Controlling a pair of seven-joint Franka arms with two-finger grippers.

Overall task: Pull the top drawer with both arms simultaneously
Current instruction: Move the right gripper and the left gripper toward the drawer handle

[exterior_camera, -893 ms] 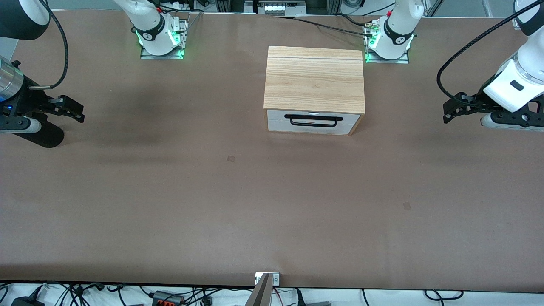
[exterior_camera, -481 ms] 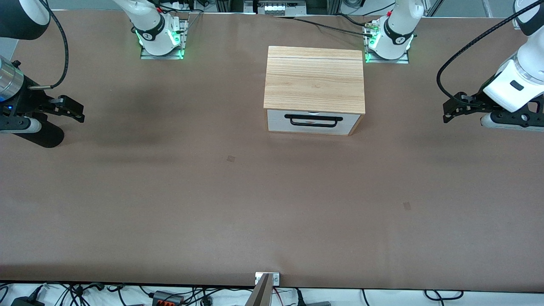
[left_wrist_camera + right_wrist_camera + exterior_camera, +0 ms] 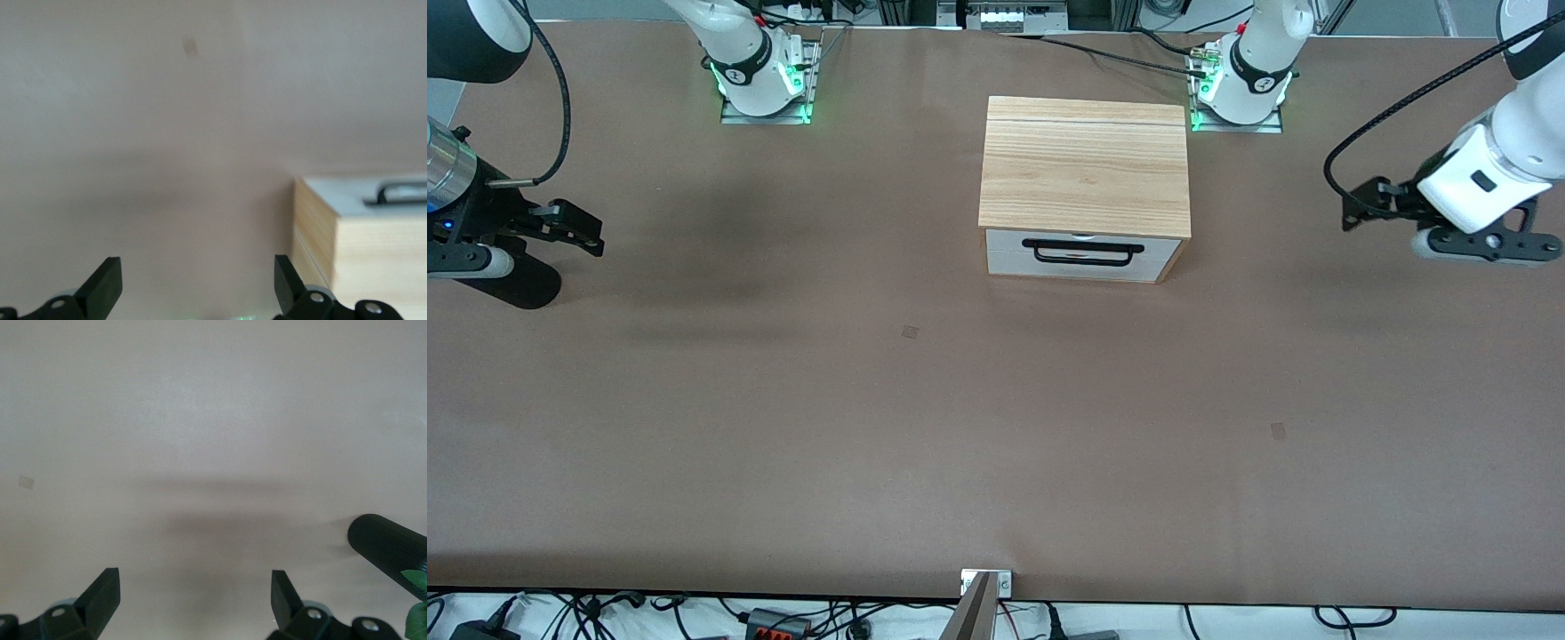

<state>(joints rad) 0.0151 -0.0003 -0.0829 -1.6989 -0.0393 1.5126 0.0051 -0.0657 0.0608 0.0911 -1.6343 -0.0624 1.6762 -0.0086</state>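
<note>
White top drawer (image 3: 1080,255), black handle (image 3: 1083,252), light wood-grain cabinet top (image 3: 1085,165), brown table (image 3: 996,427).

You have the cabinet (image 3: 1084,164) on the surface (image 3: 871,427) between the two bases, its top drawer (image 3: 1080,254) facing the front camera. The left hand (image 3: 1356,209) hangs over the left arm's end, the right hand (image 3: 587,233) over the right arm's end.

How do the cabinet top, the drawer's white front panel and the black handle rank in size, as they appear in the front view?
1. Cabinet top, clearly the largest.
2. White front panel of the top drawer, a narrow strip below it.
3. Black handle, the smallest, lying across that panel.
</note>
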